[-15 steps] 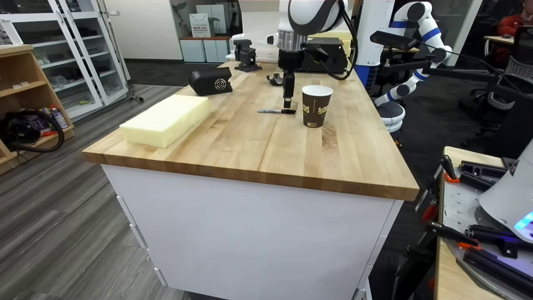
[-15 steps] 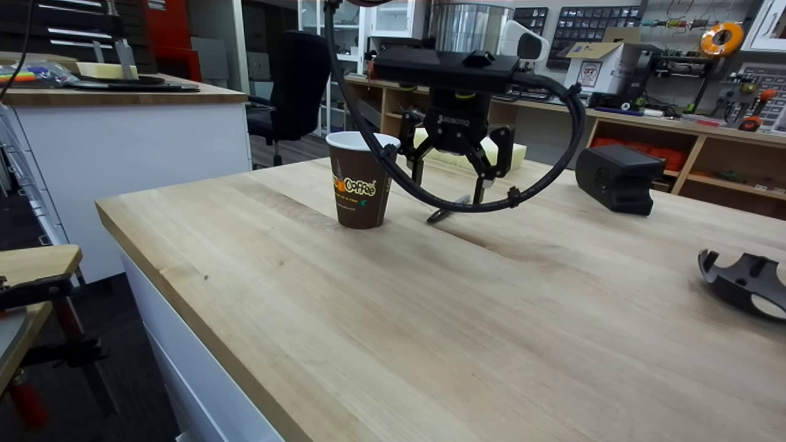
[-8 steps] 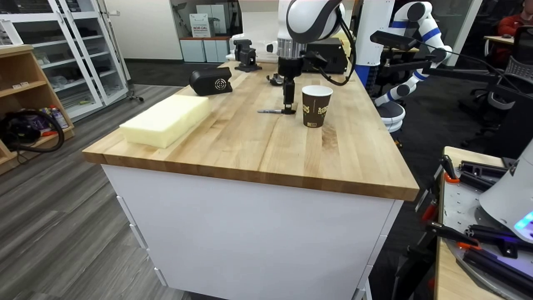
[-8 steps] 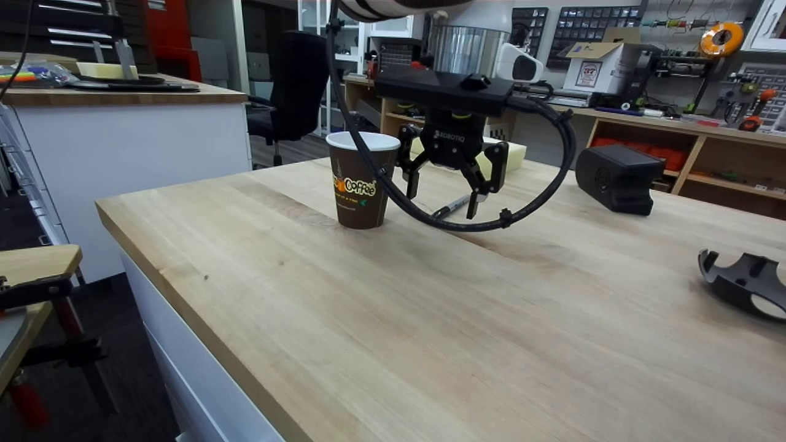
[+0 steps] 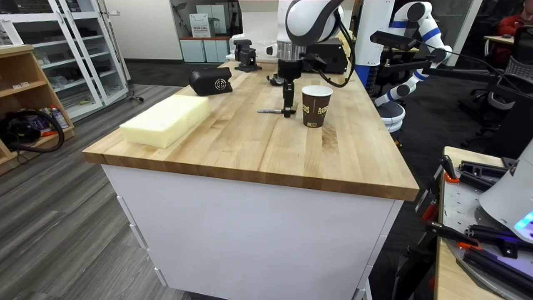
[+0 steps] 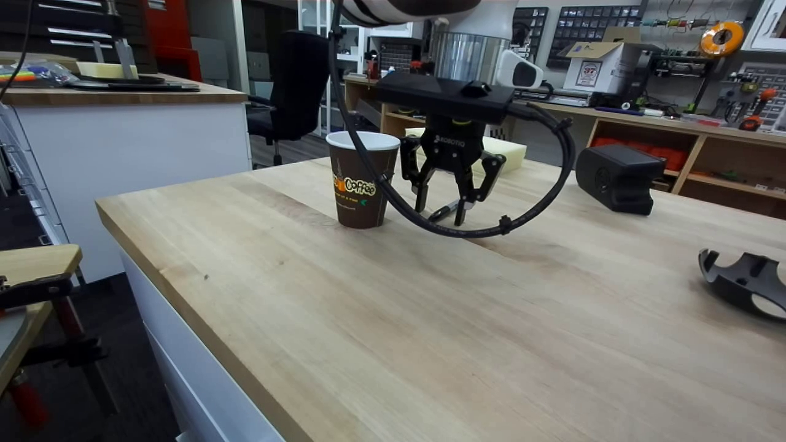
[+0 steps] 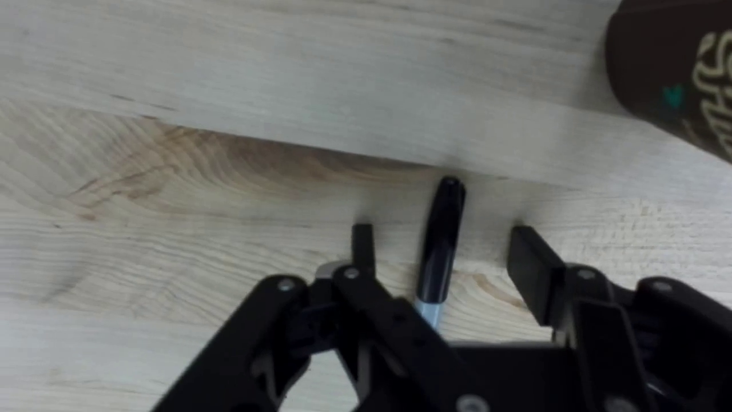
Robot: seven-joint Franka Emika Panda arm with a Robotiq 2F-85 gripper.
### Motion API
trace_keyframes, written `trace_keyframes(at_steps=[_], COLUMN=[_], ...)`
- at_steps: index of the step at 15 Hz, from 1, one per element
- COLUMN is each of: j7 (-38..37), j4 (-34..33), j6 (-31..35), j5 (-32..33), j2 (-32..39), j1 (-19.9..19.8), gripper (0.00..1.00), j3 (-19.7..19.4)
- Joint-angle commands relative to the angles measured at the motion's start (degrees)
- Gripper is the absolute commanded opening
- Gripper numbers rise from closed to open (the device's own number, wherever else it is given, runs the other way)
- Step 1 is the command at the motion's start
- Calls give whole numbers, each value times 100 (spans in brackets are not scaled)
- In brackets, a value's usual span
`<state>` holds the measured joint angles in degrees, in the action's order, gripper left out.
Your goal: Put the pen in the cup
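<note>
The pen [image 5: 270,111] lies flat on the wooden table, with a black cap and a grey body. In the wrist view the pen [image 7: 436,274] runs between my two fingers, with a gap on each side. My gripper [image 7: 440,232] points down and is partly open around the capped end; neither finger touches it. Its fingertips are low, near the table, in both exterior views [image 5: 287,114] [image 6: 439,216]. The dark brown cup [image 5: 315,109] with a white rim stands upright beside the gripper. It also shows in an exterior view [image 6: 361,193] and at the wrist view's upper right [image 7: 663,68].
A pale yellow foam block [image 5: 166,118] lies near the table's corner. A black boxy device [image 5: 210,81] stands further back. A black curved part [image 6: 746,282] lies on the table. A cable loop [image 6: 491,230] hangs from the wrist beside the fingers.
My gripper has come down to the pen over the last second. Its fingers have moved closer together in the last half second. The pen and cup have not moved.
</note>
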<state>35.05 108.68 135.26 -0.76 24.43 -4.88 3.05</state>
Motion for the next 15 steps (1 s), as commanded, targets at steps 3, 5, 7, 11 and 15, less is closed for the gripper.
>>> trace_keyframes(at_steps=[3,5,7,11,15], j7=[142,141,133,85,28], j4=[-122,-127,-125,-106,-79], j6=[45,43,18,-38,100], j5=[-83,-76,-59,32,148], j2=[62,56,37,-56,-146], j1=[-146,-150,-144,-101,-41], gripper=[20,7,0,4,4], j3=[122,123,120,98,79])
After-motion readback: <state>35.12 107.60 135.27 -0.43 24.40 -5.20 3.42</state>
